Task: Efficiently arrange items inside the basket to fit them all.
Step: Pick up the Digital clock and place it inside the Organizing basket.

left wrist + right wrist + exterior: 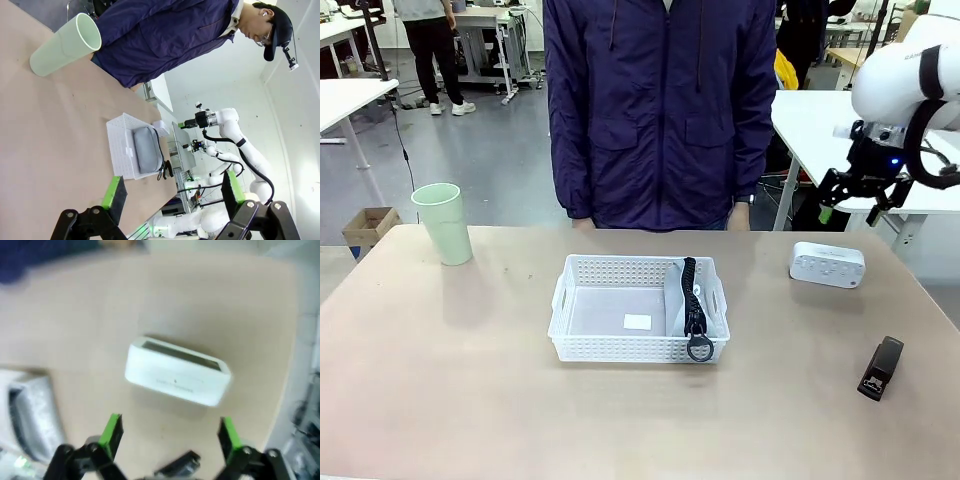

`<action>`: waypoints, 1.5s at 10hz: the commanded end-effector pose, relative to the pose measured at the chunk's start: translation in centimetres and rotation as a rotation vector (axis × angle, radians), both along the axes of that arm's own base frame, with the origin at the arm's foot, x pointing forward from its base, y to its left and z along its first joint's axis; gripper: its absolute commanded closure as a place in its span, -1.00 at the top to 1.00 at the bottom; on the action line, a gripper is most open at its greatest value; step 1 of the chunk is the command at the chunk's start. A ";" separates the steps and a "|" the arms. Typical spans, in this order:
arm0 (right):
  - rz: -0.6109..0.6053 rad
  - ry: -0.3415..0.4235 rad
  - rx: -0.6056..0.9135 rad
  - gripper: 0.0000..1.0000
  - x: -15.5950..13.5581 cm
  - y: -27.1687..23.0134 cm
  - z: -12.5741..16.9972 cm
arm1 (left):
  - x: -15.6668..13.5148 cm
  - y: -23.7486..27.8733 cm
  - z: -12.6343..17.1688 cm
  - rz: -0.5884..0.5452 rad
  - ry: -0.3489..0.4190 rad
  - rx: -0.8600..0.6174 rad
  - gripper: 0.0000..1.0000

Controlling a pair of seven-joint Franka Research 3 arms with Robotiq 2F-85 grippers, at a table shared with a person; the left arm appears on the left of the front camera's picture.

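Observation:
The white lattice basket [620, 348] sits mid-table. A grey zip pouch [678, 298] stands on edge along its right side, zipper ring hanging over the front rim. A pale green cup [443, 223] stands upright at the far left. At the right lie a small white box [828, 264] and, nearer, a black stapler [881, 367]. My right gripper [850, 208] hangs open above and just short of the box. In the right wrist view the box [177, 371] lies beyond the open right gripper [171, 422], blurred. My left gripper [172, 182] is open, well short of the cup [65, 45] and basket [117, 145].
A person in a dark blue jacket [660, 100] stands at the far edge, right behind the basket. A small white label [637, 322] lies on the basket floor. Bare tabletop [470, 380] spreads at front left and between basket and stapler.

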State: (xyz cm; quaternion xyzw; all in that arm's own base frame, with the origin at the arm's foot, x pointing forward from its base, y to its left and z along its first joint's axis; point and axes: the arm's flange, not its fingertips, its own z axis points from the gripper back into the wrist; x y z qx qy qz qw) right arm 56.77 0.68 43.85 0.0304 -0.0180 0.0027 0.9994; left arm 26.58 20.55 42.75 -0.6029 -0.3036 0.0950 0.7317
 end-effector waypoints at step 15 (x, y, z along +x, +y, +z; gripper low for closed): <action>1.433 -0.001 -0.127 1.00 1.7 -4.5 -1.9 | 0.0 0.0 0.2 0.001 -0.031 -0.006 1.00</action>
